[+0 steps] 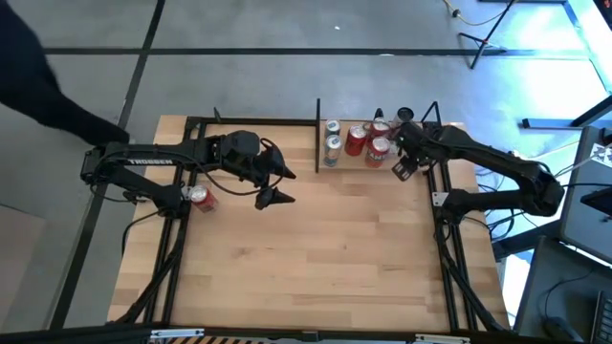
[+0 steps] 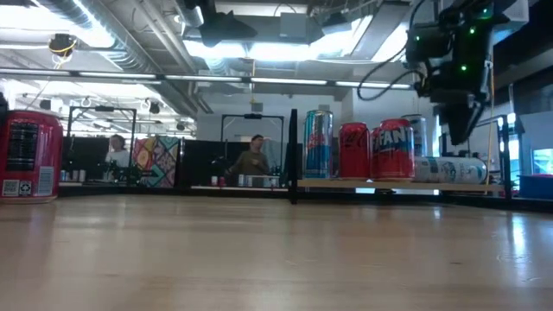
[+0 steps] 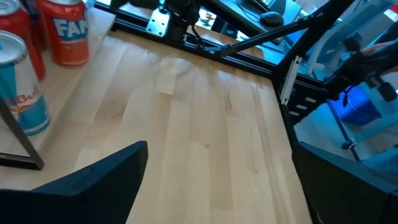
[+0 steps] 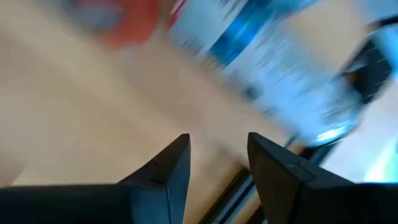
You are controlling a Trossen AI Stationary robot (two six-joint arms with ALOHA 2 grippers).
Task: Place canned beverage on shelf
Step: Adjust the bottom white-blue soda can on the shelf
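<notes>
The shelf (image 1: 350,164) stands at the table's far right, its board (image 2: 380,184) slightly raised. Upright on it are a blue can (image 2: 317,144), a red can (image 2: 352,149) and an orange-red can (image 2: 391,149). A white-and-blue can (image 2: 445,168) lies on its side at the shelf's right end and shows blurred (image 4: 273,56) in the right wrist view. My right gripper (image 4: 217,152) hangs above that end (image 2: 456,136), pointing down, partly shut, with nothing between its fingers. Another red can (image 1: 200,198) stands on the table beside my left arm. My left gripper (image 1: 274,183) is wide open and holds nothing.
A black upright post (image 1: 317,134) bounds the shelf's left side. Black frame rails (image 1: 445,239) run along the table's edges. Bare wooden tabletop (image 1: 316,258) stretches across the middle and near side. Beyond the far edge, people (image 2: 252,160) sit in the room.
</notes>
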